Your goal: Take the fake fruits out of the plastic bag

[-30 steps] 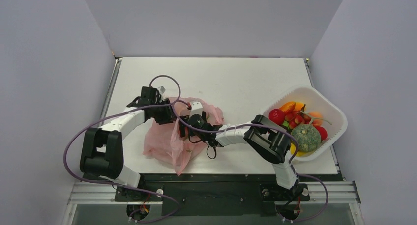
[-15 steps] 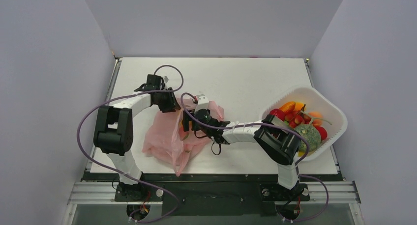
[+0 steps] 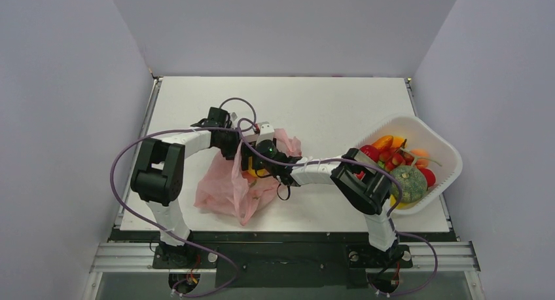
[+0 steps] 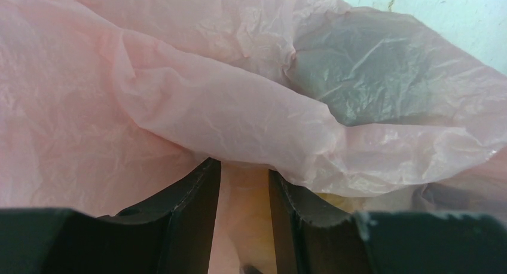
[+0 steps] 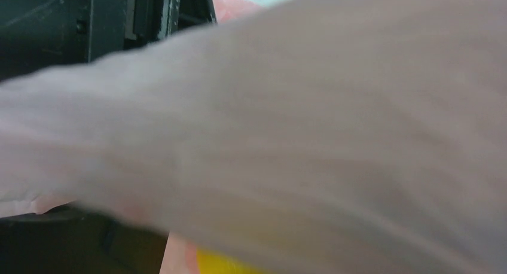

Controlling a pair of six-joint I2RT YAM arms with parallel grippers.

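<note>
The pink plastic bag (image 3: 226, 185) lies crumpled on the table between the arms. My left gripper (image 3: 232, 143) is at its top edge. In the left wrist view my left gripper (image 4: 244, 166) has its fingers part open with pink film loose behind them, and the bag (image 4: 197, 100) fills the view. My right gripper (image 3: 254, 161) is pushed into the bag's mouth. A yellow fake fruit (image 3: 252, 174) shows there, and also at the bottom of the right wrist view (image 5: 227, 263). Blurred bag film (image 5: 311, 124) hides my right jaws.
A white basket (image 3: 419, 122) at the right table edge holds other fake fruits: a green melon (image 3: 407, 183), a red one (image 3: 368, 154), an orange one (image 3: 383, 142). The two arms' cables loop over the bag area.
My left gripper has moved right along the bag's top edge, toward my right gripper. My right gripper has gone up and deeper into the bag's mouth. The bag has bunched up.
</note>
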